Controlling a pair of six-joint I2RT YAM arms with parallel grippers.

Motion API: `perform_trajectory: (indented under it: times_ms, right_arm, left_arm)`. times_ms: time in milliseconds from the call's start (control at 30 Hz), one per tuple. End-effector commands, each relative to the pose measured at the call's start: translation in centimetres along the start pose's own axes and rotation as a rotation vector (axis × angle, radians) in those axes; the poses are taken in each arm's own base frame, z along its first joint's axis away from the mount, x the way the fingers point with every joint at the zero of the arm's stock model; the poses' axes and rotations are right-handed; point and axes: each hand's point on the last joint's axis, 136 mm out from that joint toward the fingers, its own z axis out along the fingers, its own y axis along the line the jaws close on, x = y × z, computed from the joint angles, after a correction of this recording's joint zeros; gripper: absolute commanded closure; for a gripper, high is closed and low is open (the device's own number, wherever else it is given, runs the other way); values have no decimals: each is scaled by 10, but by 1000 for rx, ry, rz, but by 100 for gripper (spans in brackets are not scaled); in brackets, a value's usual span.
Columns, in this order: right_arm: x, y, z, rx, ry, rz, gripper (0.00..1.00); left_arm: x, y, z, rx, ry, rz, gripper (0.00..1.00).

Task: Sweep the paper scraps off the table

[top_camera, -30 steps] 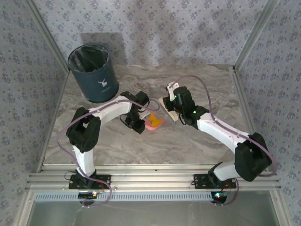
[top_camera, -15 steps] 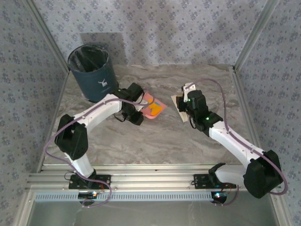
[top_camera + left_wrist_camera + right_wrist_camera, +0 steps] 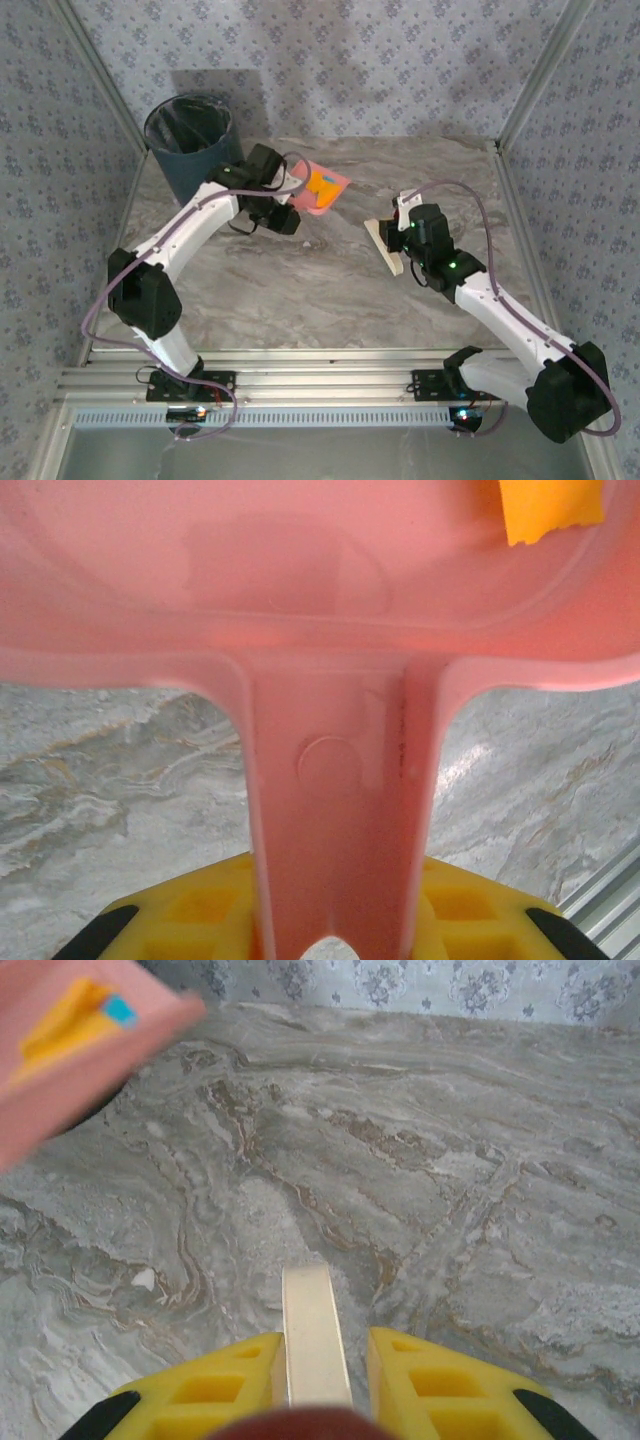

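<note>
- Marble-patterned table (image 3: 330,300) between floral walls, with a dark lined bin (image 3: 195,150) at its far-left corner; the bin's contents cannot be made out.
- Paper scraps (image 3: 323,183), orange and blue, lie in the pink dustpan (image 3: 305,203), just right of the bin.
- Left gripper (image 3: 283,215) clamps the dustpan's handle, whose long axis runs back into the jaws. This arm is nearer the bin, so a tip leftward looks likely next.
- Right gripper (image 3: 405,235) is clenched on a brush (image 3: 385,248), well right of the bin.
</note>
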Motion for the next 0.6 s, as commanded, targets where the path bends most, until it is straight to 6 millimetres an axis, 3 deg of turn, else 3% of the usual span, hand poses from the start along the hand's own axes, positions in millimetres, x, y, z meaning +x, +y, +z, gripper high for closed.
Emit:
perform_trajectory:
  times_ms: [0, 333, 567]
  right_arm:
    - [-2, 0, -7, -10, -13, 20, 100]
    - [1, -3, -8, -5, -2, 22, 100]
    - [-5, -3, -10, -10, -16, 29, 100]
  left_arm:
    - [-17, -1, -32, 31, -76, -24, 100]
    - [-52, 15, -78, 38, -213, -80, 100]
    - [-79, 35, -110, 91, -349, -210, 100]
